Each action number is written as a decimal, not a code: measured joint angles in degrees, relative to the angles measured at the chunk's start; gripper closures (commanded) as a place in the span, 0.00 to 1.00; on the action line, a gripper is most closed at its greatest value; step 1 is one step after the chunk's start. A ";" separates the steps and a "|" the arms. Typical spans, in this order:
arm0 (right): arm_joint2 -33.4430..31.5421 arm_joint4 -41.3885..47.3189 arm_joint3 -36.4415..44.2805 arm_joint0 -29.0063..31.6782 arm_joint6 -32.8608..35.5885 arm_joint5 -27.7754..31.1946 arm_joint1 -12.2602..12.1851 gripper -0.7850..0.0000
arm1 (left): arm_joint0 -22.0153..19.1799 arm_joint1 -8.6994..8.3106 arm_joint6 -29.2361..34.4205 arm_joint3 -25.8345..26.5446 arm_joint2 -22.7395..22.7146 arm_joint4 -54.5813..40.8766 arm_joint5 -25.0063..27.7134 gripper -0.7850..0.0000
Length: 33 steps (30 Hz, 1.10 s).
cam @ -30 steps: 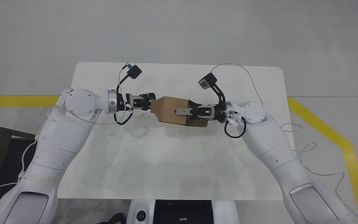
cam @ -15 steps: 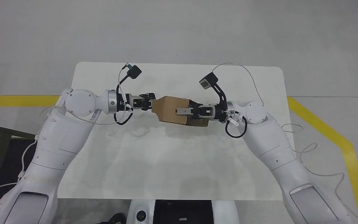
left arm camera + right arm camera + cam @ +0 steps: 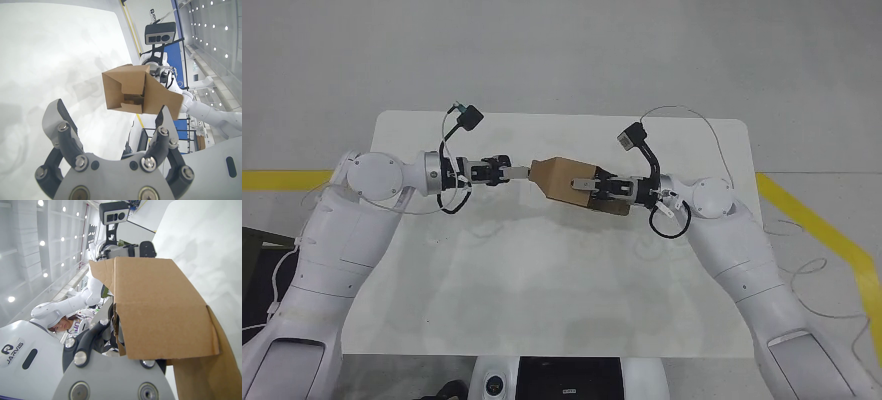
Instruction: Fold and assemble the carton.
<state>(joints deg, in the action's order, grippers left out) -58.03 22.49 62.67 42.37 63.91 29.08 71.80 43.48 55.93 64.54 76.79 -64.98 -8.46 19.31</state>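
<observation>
Top view: brown cardboard carton (image 3: 577, 182) raised above the white desk (image 3: 542, 290), one wall pinched by the right end effector (image 3: 592, 186); the left end effector (image 3: 522, 172) gapes wide just beside its other end. Likely light and easily creased, so grip wall edges by folds.

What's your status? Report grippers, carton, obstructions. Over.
Left gripper open, at carton end. Right gripper shut on carton, held above table. End flaps part-folded, one sticking out. Nothing in the way.
</observation>
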 measured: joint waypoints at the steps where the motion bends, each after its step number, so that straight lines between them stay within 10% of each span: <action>1: -0.37 -1.00 0.34 0.18 -0.39 -0.64 -0.19 1.00 | -0.07 -0.06 0.03 -0.14 -0.25 -0.03 0.02 0.00; 33: -1.67 -6.88 6.93 2.20 -1.96 -6.68 -1.60 1.00 | -1.33 0.03 -4.51 1.83 2.02 9.80 -7.51 0.00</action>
<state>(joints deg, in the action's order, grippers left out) -59.70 15.61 69.60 44.57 61.95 22.41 70.20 42.14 55.96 60.02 78.62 -62.96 1.34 11.80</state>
